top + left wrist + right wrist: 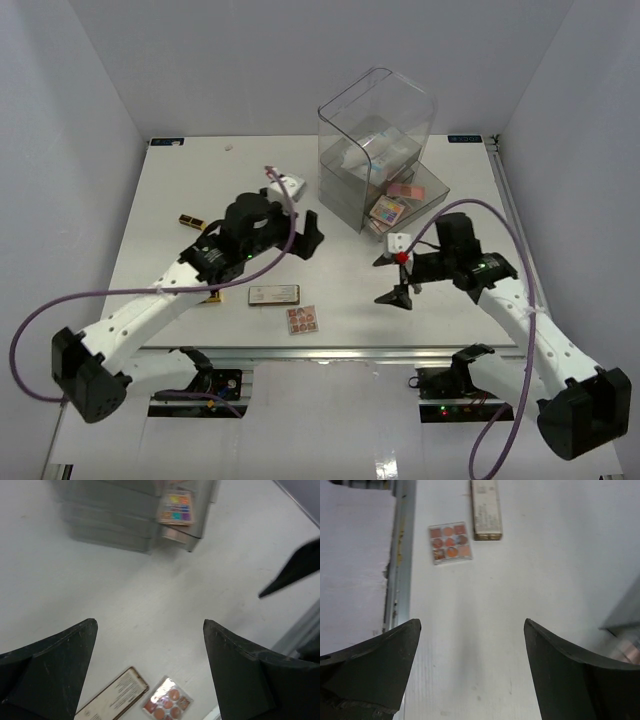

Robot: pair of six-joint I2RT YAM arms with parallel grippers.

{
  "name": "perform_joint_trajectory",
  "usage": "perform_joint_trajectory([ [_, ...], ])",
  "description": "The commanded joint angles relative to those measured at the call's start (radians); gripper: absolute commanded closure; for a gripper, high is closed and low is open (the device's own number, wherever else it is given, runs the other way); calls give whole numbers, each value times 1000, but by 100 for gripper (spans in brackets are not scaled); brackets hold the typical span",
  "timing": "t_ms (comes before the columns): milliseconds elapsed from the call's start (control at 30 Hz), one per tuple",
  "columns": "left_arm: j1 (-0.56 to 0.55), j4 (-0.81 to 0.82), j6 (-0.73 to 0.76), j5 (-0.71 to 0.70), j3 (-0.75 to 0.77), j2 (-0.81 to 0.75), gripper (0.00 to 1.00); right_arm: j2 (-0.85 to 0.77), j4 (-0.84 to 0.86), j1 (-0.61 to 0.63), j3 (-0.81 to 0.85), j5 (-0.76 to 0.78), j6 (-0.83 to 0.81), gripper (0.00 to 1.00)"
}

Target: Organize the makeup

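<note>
Partly done. Some palettes (387,210) already in clear drawer box (378,130). Left on table (200,170): grey compact (275,294), pink-brown palette (302,320), black-gold tube (192,221), white packet (292,186). Jaws spread wide, empty, on left gripper (149,625) and right gripper (470,622), hovering mid-table.

Bare tabletop (345,290) runs open through the frame's centre, between the left gripper (309,235) and right gripper (386,281). A clear drawer box (380,150) walls off the upper right. A grey compact (275,294) and eyeshadow palette (302,320) lie flat at lower centre, seemingly just apart.
</note>
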Motion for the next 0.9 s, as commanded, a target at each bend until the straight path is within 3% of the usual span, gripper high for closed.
perform_joint_trajectory([
  [0, 154, -35, -35, 46, -150, -192, 2, 174, 4, 250, 60, 221, -14, 10],
  [200, 203, -31, -21, -183, -284, -358, 2, 478, 172, 556, 164, 498, 140, 10],
  [267, 206, 3, -21, -268, -321, -415, 2, 540, 237, 613, 210, 612, 200, 10],
  [367, 222, 5, -22, -313, -342, -450, 2, 618, 356, 689, 230, 665, 270, 10],
  [500, 249, 15, -20, -312, -354, -478, 2, 680, 434, 746, 231, 640, 289, 10],
  [867, 294, 14, -24, -285, -354, -482, 2, 766, 433, 765, 257, 629, 323, 10],
])
